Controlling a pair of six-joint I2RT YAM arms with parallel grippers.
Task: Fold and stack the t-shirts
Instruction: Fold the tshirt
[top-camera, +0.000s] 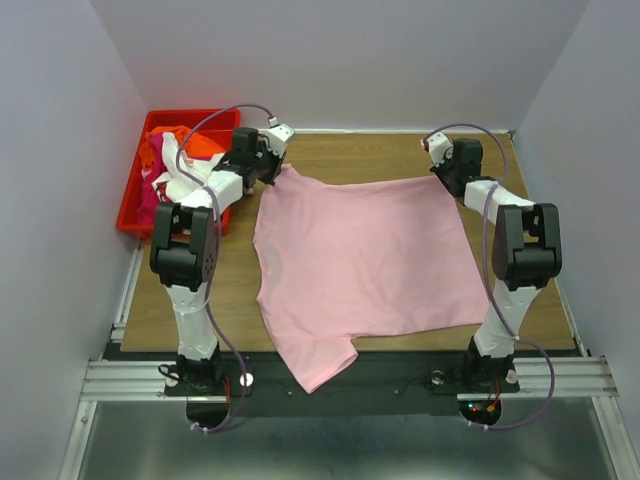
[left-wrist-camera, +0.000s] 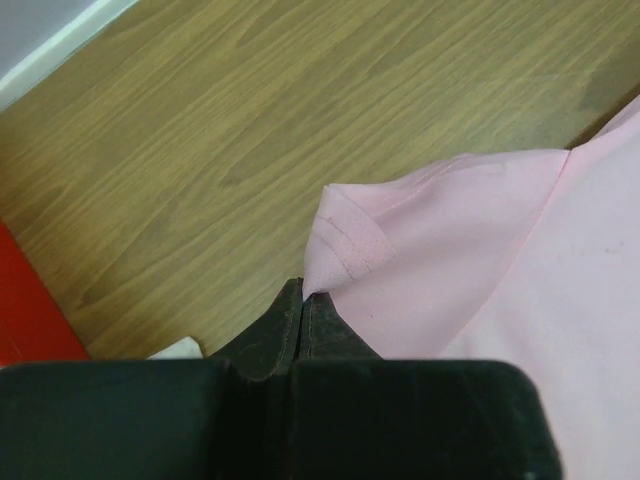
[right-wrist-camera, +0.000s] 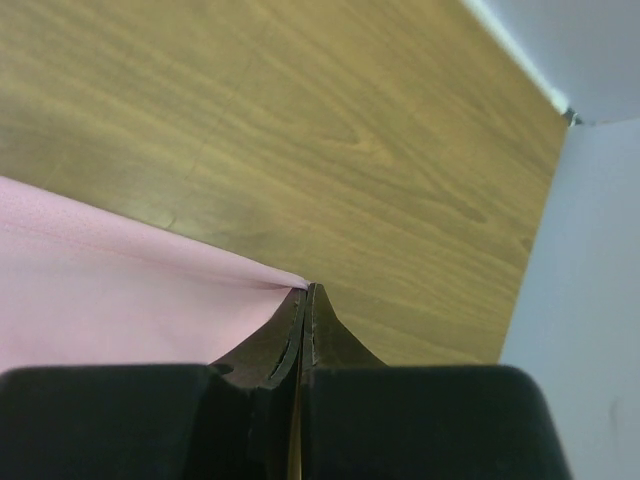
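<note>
The pink shirt (top-camera: 360, 260) lies spread on the middle of the table (top-camera: 380, 150), turned sideways, with its neck opening toward the left edge and its hem toward the right edge. One sleeve (top-camera: 315, 365) hangs over the near edge of the table, between my two arm bases.

My left pincer (left-wrist-camera: 303, 297) is pressed together on the other sleeve (left-wrist-camera: 350, 240), toward the far left corner of the table. In the left wrist view the stitched edge of this sleeve stands up a little from the wood, just in front of my fingertips.

My right pincer (right-wrist-camera: 307, 292) is also pressed together, and it pinches the far right corner of the pink shirt, near the far right corner of the table. The cloth edge runs from the fingertips to the left as a tight line, and it is raised a little above the wood.

A red bin (top-camera: 135, 190) stands beside the left edge of the table, at its far end. In it lies a heap of other shirts (top-camera: 175, 160) in white, orange-red and magenta.
</note>
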